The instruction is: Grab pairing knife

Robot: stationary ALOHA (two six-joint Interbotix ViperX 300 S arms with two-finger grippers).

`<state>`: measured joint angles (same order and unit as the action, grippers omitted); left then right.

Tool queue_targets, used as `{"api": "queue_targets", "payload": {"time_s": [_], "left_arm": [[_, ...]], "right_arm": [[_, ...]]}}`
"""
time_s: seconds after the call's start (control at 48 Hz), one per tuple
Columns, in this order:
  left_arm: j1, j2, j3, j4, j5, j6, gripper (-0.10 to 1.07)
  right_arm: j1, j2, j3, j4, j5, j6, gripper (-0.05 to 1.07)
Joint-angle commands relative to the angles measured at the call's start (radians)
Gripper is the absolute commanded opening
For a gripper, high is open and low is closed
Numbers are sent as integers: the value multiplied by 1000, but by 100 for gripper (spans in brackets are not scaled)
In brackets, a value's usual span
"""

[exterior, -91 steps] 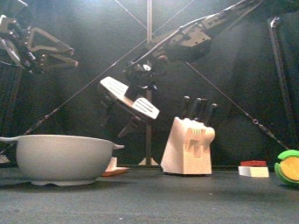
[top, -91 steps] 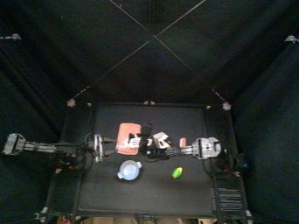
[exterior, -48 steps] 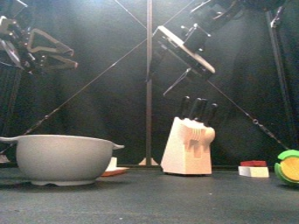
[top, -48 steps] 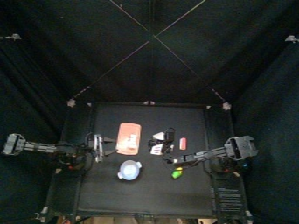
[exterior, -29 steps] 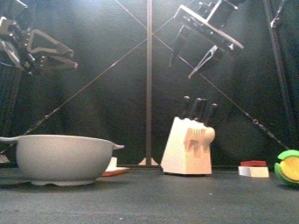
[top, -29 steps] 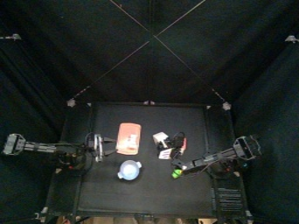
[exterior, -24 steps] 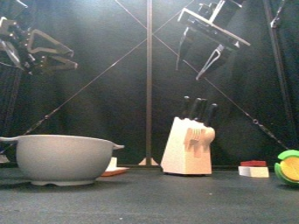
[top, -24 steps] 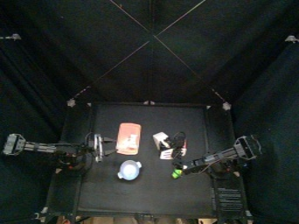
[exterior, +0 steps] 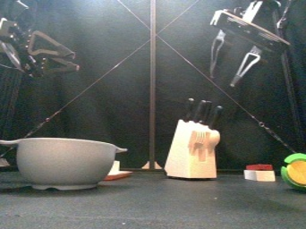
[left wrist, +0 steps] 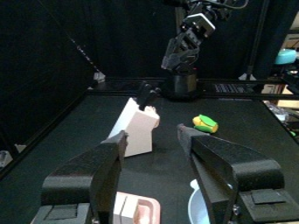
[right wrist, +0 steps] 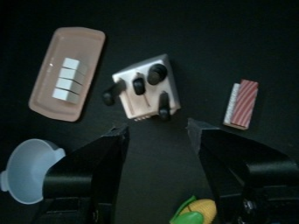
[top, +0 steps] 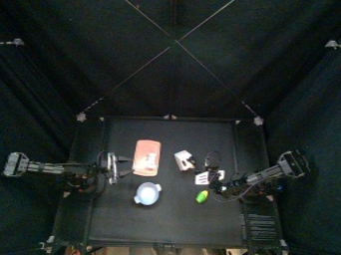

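On the worktop (top: 120, 134) the knife block (right wrist: 142, 87) stands mid-table. My right fingers (right wrist: 156, 129) hang spread and empty, high above it. Left fingers (left wrist: 152, 138) are spread too, parked left. The pairing knife (right wrist: 167, 108) looks slotted in the block; I can't tell which handle for sure.
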<state>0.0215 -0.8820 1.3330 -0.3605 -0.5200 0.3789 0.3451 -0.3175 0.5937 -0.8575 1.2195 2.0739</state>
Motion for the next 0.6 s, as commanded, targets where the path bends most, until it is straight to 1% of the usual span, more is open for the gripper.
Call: {"api": "queue_targets", "payload": {"time_s": [0.0, 0.188, 0.312, 0.438, 0.583], "left_arm": [[5, 2, -11, 0, -9, 0, 87], [6, 2, -11, -2, -9, -2, 87], [8, 2, -11, -2, -9, -2, 87], [8, 2, -11, -2, -9, -2, 87], [8, 2, -9, -2, -9, -2, 87]], "right_arm": [[-5, -23, 17, 31, -3, -9, 89], [-9, -21, 69, 25, -41, -14, 89], [-29, -15, 100, 2, -83, -15, 89], [-48, -8, 112, -43, -137, -15, 89], [-78, 12, 109, -84, -172, -17, 89]]}}
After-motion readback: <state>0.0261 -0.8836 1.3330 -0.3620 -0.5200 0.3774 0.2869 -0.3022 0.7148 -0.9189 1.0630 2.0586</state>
